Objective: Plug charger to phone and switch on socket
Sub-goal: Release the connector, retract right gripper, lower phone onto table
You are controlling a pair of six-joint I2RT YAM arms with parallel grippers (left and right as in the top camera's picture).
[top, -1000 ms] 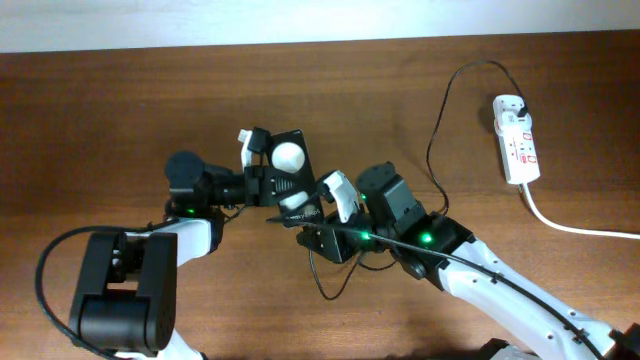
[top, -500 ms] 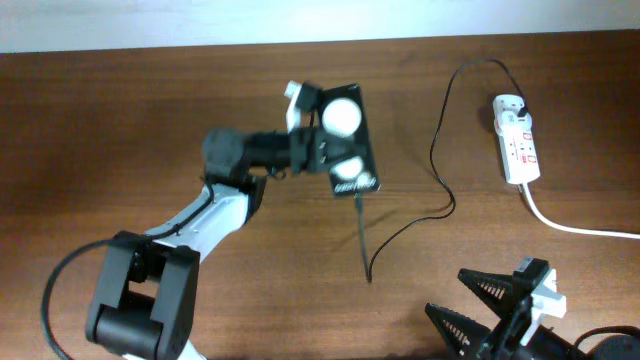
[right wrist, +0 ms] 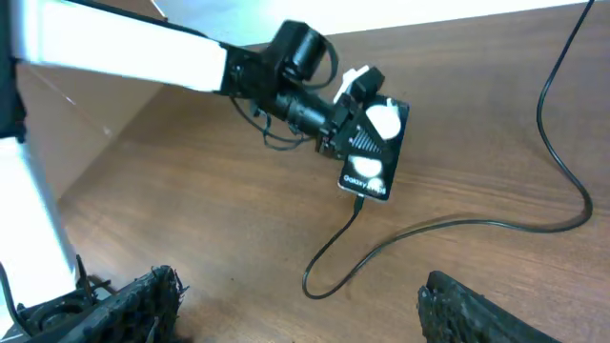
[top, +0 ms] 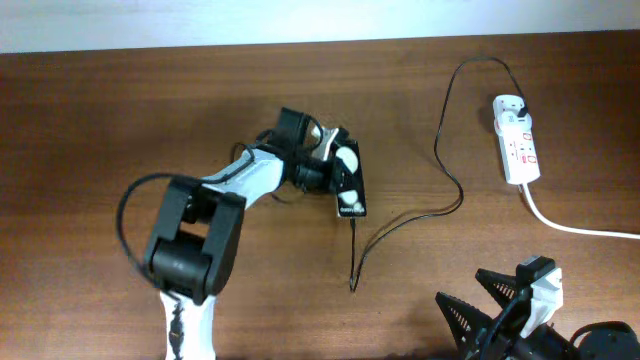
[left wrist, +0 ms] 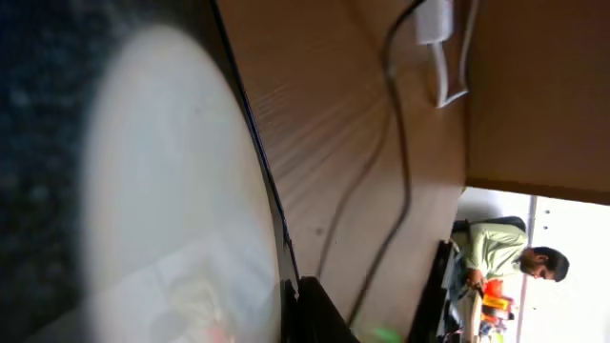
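Note:
My left gripper [top: 333, 170] is shut on the phone [top: 349, 186], a black slab with two white round shapes, held tilted over the middle of the table. The charger [top: 405, 222] meets the phone's lower end with its tip, loops on the wood, then climbs right to its black plug in the socket [top: 519, 140]. The right wrist view shows the phone [right wrist: 374, 145] and the charger's loop [right wrist: 329, 257] ahead of my right gripper [right wrist: 295, 286], which stands open and empty. In the overhead view the right gripper [top: 500, 315] is at the front right edge, well away from the phone and the socket.
A thick white cord [top: 575, 227] runs from the socket off the right edge. The left arm [top: 215, 205] stretches from the front left toward the centre. In the left wrist view the blurred phone [left wrist: 143, 191] fills the left half, and the socket [left wrist: 434, 21] shows far off.
The right gripper has let go of the charger at the phone, opened and pulled back to the front right. The left gripper has swung the phone back and then down toward the centre.

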